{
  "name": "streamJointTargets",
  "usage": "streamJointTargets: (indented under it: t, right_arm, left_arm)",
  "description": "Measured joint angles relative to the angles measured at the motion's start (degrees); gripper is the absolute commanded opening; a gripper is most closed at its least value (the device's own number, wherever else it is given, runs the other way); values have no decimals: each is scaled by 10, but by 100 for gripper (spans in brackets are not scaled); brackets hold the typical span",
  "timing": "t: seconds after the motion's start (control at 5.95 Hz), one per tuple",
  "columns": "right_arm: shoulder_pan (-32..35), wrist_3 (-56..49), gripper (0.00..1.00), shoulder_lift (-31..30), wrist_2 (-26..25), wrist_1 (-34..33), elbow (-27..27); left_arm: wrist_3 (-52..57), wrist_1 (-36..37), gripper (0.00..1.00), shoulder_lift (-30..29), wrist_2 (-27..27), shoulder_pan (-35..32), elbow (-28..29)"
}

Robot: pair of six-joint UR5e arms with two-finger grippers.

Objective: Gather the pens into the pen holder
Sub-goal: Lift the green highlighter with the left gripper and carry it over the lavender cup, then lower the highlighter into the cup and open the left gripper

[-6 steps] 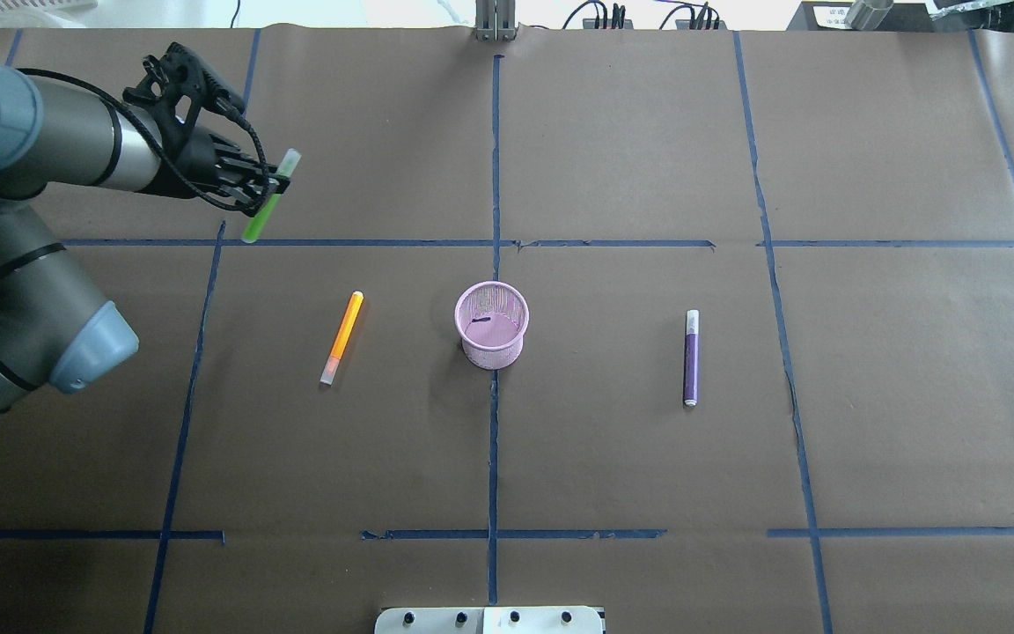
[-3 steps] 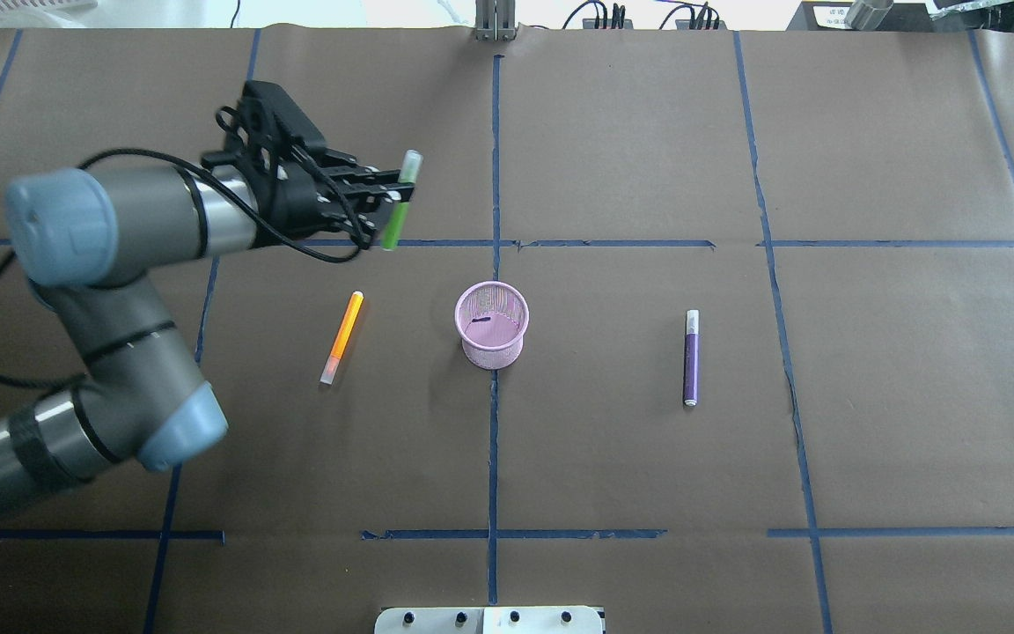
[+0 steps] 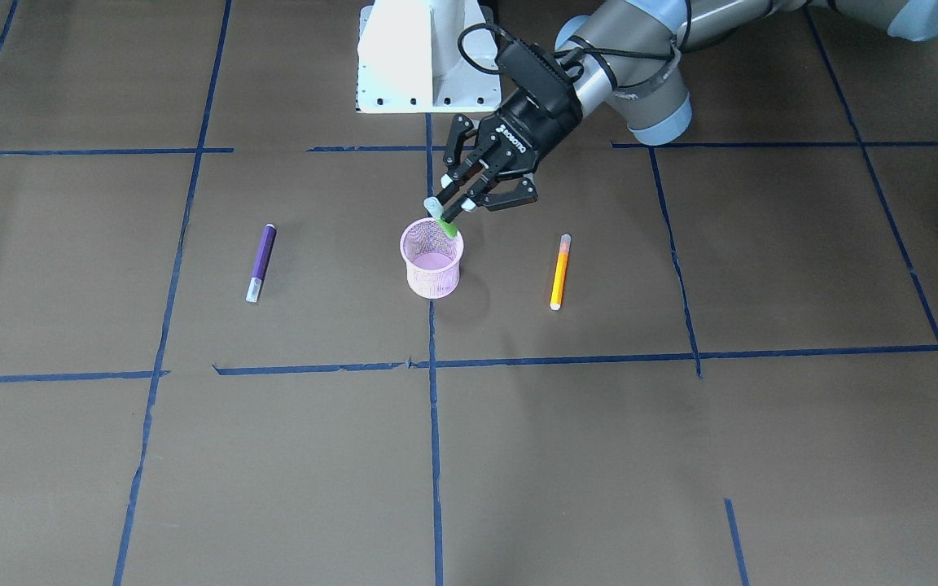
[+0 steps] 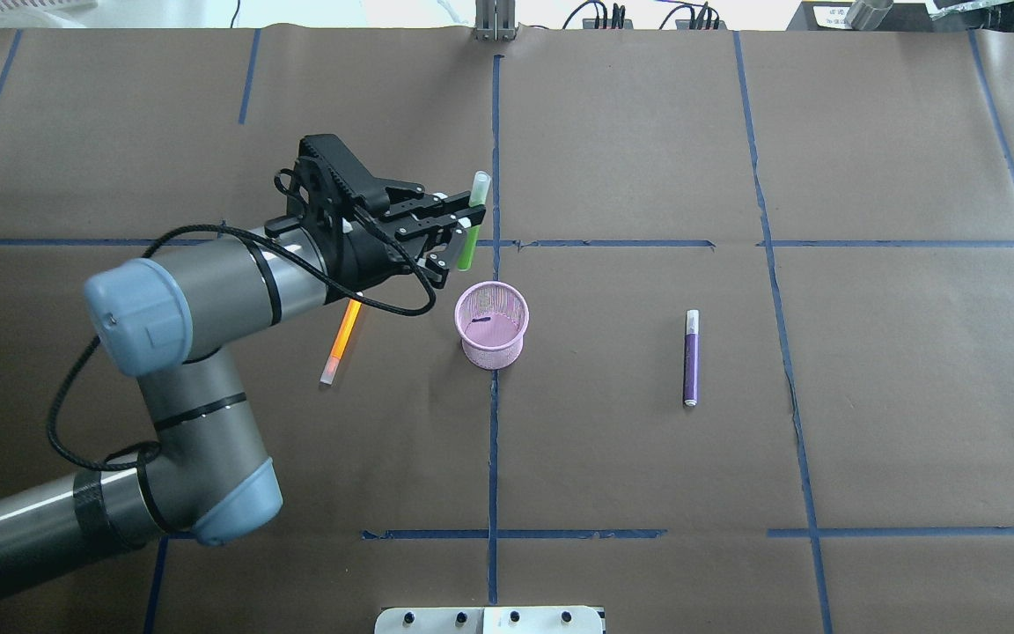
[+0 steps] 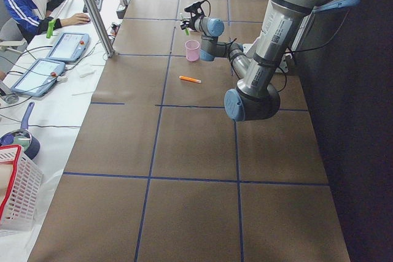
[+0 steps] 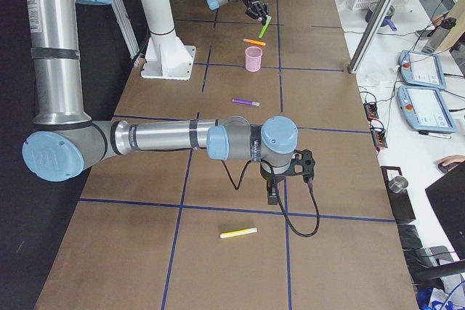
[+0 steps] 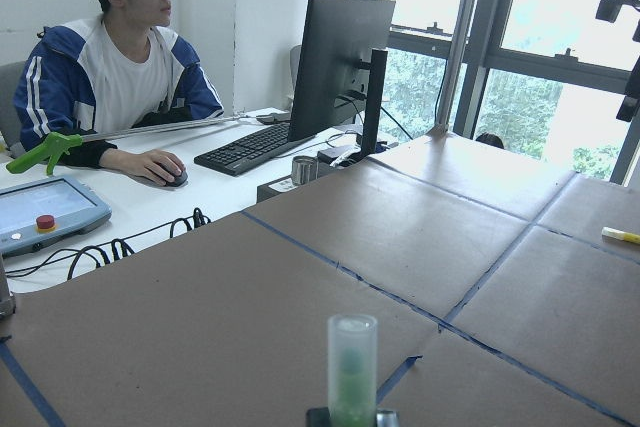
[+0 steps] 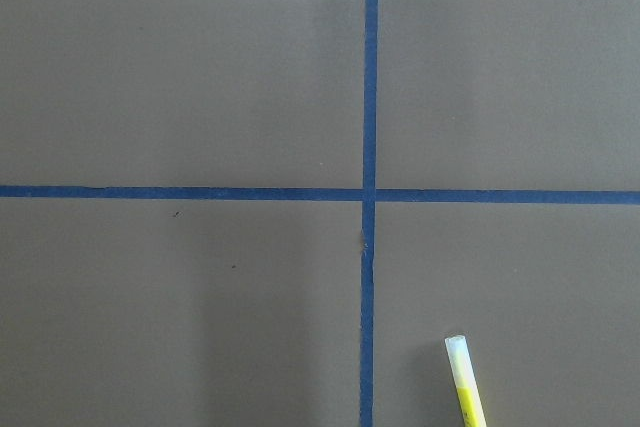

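Left arm point(image 4: 208, 282) is reaching toward worktop centre, left gripper point(image 4: 465, 222) clamping the green pen point(image 4: 468, 254); right arm point(image 6: 167, 136) is holding still, its open gripper well above the table.

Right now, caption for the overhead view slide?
Left pincer holds the green pen near the pink pen holder; orange pen and purple pen lie flat either side.

left arm point(image 3: 640, 49): grey tubes, pale-blue joint caps; black cable point(image 4: 397, 312) looping behind the black pincer point(image 3: 454, 208), white robotiq lettering on it.

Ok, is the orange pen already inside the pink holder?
No, the orange pen lies flat, well apart from the pen holder.
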Motion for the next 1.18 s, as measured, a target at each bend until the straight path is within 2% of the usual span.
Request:
streamJointTargets:
  t: [0.34,0.67,1.18]
  right_arm:
    - [0,0,100,1,0,0,0]
    - [0,0,100,1,0,0,1]
    - [0,1,100,1,0,-1,1]
  left_arm:
    - [0,-123,0,-15,19,7,96]
    - [-1,-160,0,-19,22,20,114]
    - [-1,-167,0,-12,28,44,122]
